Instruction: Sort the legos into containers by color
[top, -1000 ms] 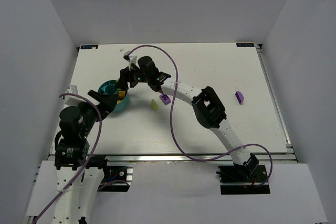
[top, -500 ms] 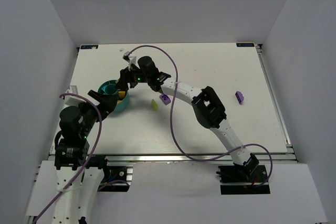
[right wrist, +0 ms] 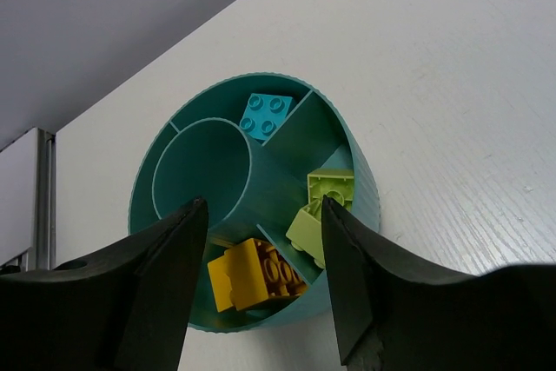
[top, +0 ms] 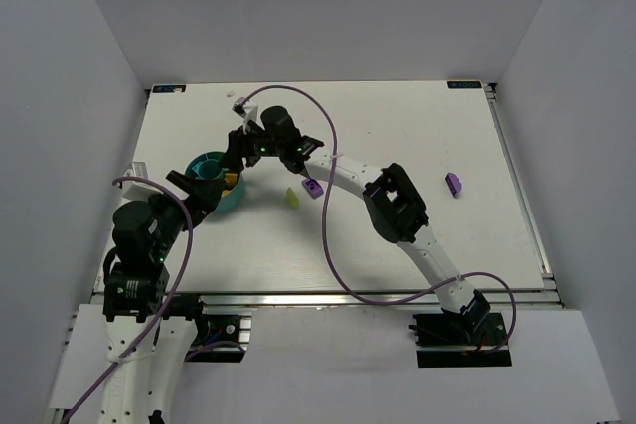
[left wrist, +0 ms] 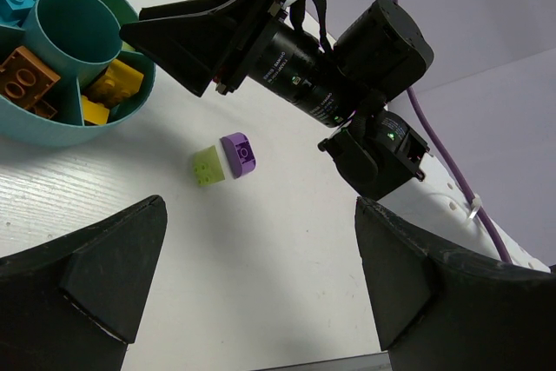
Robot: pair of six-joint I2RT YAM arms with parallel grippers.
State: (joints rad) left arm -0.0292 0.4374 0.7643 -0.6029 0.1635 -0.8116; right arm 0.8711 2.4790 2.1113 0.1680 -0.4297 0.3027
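Note:
The teal bowl (top: 206, 163) sits at the table's left. In the right wrist view its compartments (right wrist: 369, 182) hold a cyan brick (right wrist: 267, 115), two lime bricks (right wrist: 330, 188) and a yellow-orange brick (right wrist: 256, 274). The left wrist view also shows a brown brick (left wrist: 26, 76) in the bowl (left wrist: 109, 128). My right gripper (right wrist: 262, 206) hovers open and empty just above the bowl, and shows in the top view (top: 235, 154). My left gripper (left wrist: 261, 275) is open and empty beside the bowl's near side (top: 194, 194). A lime brick (left wrist: 208, 165) and a purple brick (left wrist: 239, 152) lie together on the table.
Another purple brick (top: 453, 184) lies far right on the table. The right arm (top: 397, 206) and its purple cable (top: 326, 235) stretch across the middle. The lime brick (top: 293, 198) and purple brick (top: 313, 188) lie right of the bowl, under the right arm.

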